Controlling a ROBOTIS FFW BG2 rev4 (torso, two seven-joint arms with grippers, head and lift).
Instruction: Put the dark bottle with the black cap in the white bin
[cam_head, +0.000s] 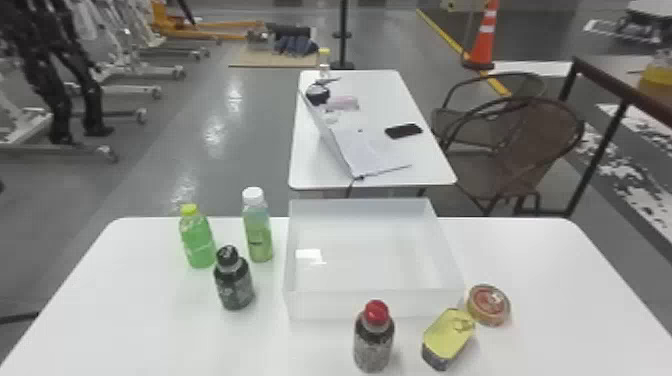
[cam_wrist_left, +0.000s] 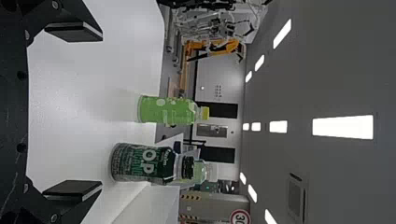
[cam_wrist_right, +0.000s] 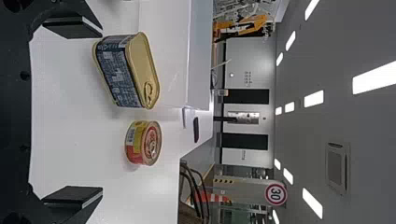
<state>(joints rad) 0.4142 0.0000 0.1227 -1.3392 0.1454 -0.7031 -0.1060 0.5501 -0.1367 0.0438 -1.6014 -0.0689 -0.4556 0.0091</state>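
Observation:
The dark bottle with the black cap (cam_head: 234, 285) stands upright on the table left of the white bin (cam_head: 305, 304), apart from it. In the left wrist view that dark bottle (cam_wrist_left: 142, 163) is beyond the fingers of my left gripper (cam_wrist_left: 74, 111), which is open with nothing between them. The bin's side (cam_wrist_left: 144, 205) shows beside the bottle there. My right gripper (cam_wrist_right: 72, 112) is open and holds nothing; a rectangular can (cam_wrist_right: 126, 70) and a round can (cam_wrist_right: 143, 143) stand beyond its fingers.
Behind the dark bottle stand a green bottle with a yellow cap (cam_head: 198, 242) and one with a white cap (cam_head: 258, 232). A red-capped bottle (cam_head: 373, 340) is in front of the bin, with the yellow-topped can (cam_head: 447, 337) and the round can (cam_head: 488, 305) to its right.

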